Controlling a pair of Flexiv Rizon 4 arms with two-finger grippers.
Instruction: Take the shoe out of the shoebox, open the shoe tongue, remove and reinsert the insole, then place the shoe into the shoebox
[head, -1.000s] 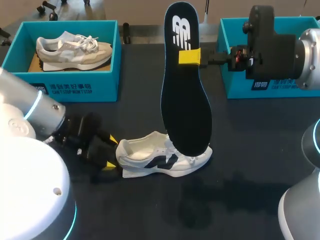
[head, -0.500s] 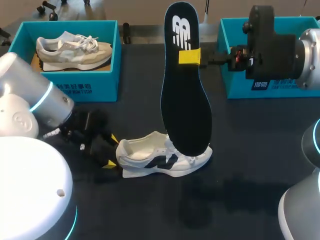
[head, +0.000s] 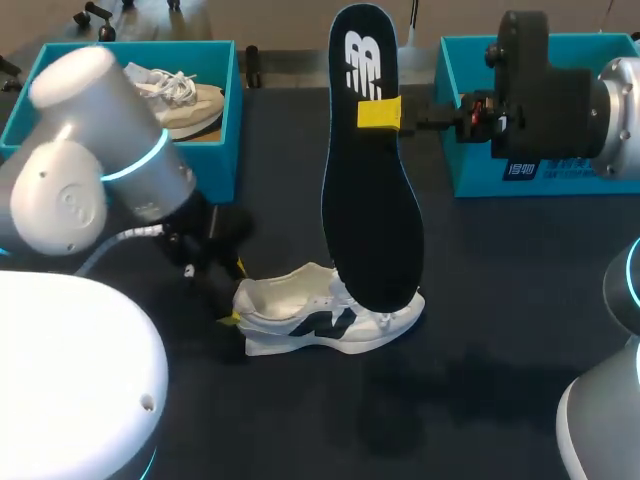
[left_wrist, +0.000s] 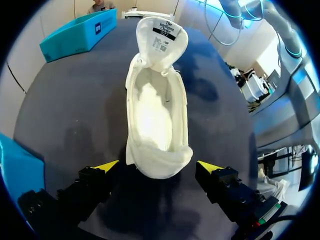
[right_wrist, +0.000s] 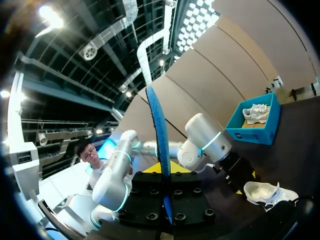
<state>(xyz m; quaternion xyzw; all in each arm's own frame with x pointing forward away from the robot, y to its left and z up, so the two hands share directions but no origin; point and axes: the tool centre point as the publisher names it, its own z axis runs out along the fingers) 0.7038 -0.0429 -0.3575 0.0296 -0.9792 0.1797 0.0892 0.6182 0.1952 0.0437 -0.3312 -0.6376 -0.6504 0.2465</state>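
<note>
Shoe (left_wrist: 157, 115) lying heel-first at wide left pincer (left_wrist: 157, 165), interior showing from wrist; right pincer (head: 380, 113) gripping insole (head: 372, 220); shoebox (head: 205, 175) holding second shoe (head: 185, 95).

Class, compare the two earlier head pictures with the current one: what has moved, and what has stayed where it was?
The left arm has swung up and inward and now hides much of the left shoebox. This has brought the open left gripper slightly closer behind the heel of the shoe. Nothing was gripped or released. The right gripper still holds the insole upright over the shoe; none of these moved.
</note>
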